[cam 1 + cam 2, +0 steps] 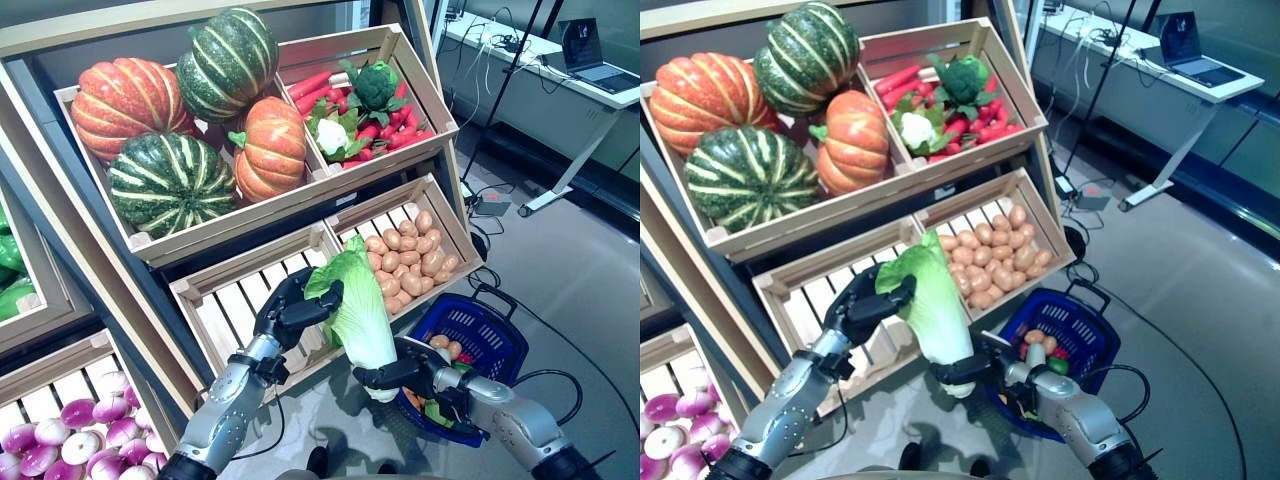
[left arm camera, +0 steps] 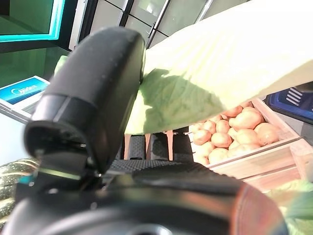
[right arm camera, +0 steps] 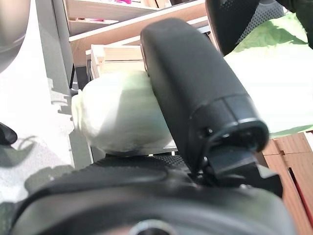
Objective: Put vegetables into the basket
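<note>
Left eye view shows the cabbage [image 1: 362, 310] held in the air by both hands, in front of the nearly empty crate's [image 1: 232, 305] front edge. The left hand [image 1: 292, 308] has its fingers curled round the leafy top; the right hand [image 1: 400, 372] clamps the white base, likely to steady the bulky head. The basket [image 1: 492, 340] sits on the floor at the right, just beside the cabbage and already holding some vegetables.

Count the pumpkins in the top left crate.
4, all in the top left crate: orange pumpkin back left, green pumpkin back right, second green one front left, smaller orange one front right. More could be hidden beneath.
</note>
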`<state>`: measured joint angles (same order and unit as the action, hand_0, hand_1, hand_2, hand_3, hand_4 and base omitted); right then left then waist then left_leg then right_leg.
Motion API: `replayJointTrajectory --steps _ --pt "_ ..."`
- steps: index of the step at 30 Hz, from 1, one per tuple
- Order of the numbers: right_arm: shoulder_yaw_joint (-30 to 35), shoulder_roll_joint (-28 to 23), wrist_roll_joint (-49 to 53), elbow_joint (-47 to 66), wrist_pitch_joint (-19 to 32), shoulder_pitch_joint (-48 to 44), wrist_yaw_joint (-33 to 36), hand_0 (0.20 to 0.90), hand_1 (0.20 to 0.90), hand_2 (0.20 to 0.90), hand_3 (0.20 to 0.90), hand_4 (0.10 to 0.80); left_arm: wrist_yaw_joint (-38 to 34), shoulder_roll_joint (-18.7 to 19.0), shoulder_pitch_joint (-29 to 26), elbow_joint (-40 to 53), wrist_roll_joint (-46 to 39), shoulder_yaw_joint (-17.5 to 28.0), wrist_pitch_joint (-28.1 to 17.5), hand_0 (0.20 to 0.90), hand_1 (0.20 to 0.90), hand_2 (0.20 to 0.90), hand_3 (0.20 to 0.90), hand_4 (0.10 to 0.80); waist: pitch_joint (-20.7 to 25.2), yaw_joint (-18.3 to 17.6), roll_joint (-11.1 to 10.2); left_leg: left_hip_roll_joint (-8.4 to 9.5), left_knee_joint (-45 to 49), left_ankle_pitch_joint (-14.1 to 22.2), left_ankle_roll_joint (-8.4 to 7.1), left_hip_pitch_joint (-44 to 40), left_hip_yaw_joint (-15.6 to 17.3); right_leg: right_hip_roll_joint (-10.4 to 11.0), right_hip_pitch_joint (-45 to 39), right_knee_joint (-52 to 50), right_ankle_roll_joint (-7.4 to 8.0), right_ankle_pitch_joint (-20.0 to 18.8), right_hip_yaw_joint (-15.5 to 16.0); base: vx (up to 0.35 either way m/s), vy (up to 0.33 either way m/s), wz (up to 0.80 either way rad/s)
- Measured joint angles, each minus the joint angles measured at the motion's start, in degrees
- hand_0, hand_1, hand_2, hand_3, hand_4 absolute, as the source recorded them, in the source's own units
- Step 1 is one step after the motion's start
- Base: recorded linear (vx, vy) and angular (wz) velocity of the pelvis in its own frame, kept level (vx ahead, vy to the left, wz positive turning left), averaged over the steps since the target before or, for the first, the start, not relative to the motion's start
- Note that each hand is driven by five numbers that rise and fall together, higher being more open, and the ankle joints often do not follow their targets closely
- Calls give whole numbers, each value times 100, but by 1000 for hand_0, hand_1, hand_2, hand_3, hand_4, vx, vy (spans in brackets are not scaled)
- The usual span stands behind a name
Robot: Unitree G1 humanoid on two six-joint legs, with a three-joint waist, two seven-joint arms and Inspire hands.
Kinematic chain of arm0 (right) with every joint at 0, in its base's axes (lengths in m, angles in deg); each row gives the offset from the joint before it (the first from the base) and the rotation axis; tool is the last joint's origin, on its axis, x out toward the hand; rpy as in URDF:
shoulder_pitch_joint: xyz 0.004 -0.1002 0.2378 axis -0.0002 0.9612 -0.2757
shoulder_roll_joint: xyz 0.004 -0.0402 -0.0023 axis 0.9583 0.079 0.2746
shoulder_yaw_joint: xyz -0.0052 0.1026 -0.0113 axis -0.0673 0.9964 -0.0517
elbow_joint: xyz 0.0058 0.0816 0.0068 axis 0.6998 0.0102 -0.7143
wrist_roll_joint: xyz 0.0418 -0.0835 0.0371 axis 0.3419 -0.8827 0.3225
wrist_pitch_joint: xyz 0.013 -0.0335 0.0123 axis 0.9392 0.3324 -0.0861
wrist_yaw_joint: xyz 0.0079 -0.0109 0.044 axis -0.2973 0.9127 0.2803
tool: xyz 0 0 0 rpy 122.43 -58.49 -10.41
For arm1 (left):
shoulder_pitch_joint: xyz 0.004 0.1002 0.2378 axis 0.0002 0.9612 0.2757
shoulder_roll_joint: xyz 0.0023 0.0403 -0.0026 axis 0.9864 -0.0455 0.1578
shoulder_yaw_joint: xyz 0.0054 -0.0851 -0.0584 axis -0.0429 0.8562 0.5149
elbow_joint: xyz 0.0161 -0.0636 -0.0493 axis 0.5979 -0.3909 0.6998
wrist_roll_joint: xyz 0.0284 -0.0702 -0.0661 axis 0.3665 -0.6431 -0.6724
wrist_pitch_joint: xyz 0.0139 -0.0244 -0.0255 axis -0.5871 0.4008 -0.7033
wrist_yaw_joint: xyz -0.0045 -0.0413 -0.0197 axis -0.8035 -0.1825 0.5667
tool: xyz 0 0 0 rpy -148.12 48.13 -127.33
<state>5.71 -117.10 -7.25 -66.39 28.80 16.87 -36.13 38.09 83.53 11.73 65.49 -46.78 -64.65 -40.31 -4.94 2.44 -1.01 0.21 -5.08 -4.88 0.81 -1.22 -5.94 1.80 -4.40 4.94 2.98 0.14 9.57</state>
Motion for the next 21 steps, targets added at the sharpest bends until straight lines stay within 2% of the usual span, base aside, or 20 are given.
replayJointTrajectory --steps 13,21 --pt "282 33 137 -72 180 297 344 300 300 300 300 400 22 23 -1 252 -1 3 23 900 900 900 900 800 0 -47 1 -1 0 7 8 32 69 -2 70 -2 5 -6 -97 -11 1 -2" --pt "890 107 499 -72 855 617 585 300 300 300 300 400 48 20 2 265 -2 36 215 900 900 900 900 800 0 -97 3 -2 -1 22 18 31 130 0 88 -1 11 -9 -141 -7 0 -2"
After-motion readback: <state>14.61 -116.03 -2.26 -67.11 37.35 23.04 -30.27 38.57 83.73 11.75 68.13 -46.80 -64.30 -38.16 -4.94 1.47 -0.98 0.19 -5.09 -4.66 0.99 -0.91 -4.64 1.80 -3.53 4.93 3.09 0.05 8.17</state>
